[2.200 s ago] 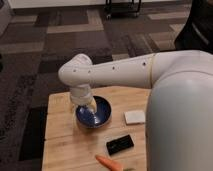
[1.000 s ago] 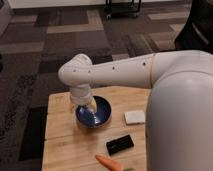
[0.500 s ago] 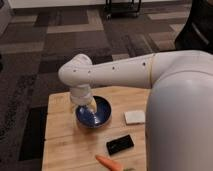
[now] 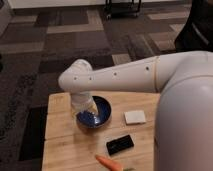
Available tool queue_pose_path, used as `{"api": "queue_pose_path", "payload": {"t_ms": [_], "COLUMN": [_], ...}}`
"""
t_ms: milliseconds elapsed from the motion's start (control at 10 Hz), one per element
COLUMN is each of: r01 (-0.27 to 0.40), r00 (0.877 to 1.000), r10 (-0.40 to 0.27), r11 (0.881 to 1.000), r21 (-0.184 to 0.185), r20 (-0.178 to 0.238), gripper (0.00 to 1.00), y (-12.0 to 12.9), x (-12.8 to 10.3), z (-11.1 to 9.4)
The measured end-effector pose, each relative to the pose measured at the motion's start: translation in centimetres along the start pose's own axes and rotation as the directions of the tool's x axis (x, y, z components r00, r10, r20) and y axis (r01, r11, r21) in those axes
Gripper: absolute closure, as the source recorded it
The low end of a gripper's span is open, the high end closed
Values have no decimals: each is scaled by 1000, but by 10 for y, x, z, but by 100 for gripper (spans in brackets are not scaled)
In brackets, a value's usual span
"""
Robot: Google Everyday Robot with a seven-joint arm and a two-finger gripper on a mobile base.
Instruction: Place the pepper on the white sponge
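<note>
The pepper (image 4: 107,162), orange and tapered with a bit of green at its right end, lies at the near edge of the wooden table (image 4: 62,137). The white sponge (image 4: 134,117) lies flat on the table, to the right of a dark blue bowl (image 4: 100,114). My white arm reaches in from the right and bends down at its elbow. My gripper (image 4: 85,107) hangs at the bowl's left side, over its rim, well away from the pepper and the sponge. The arm hides part of the bowl.
A black rectangular device (image 4: 120,144) lies between the bowl and the pepper. My arm's bulky body (image 4: 185,125) covers the table's right side. Patterned carpet surrounds the table, and a black cart (image 4: 122,7) stands far behind.
</note>
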Motion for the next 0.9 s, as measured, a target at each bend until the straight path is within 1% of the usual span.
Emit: {"api": "queue_pose_path", "payload": {"t_ms": [200,300,400,500,600,700,900], "r01": [41,96,153,181,253,267,273], "r00": [999,995,987,982,966,962,960], "r10": [-41,-96,-151,-179,-251,-266,-271], "r11": [999,995,988,983,967,963,962], "r21": [-4,-19,-26,-27,-19,-16,-17], "r20": [13,38,57,62,67,67,67], "gripper": [35,35,35,35,35,35,35], "y": [-7,-13,-19,-22,-28,-30,-29], "x": [16,33,49,56,76,80,81], "z": [4,5,3,2,0,-1,0]}}
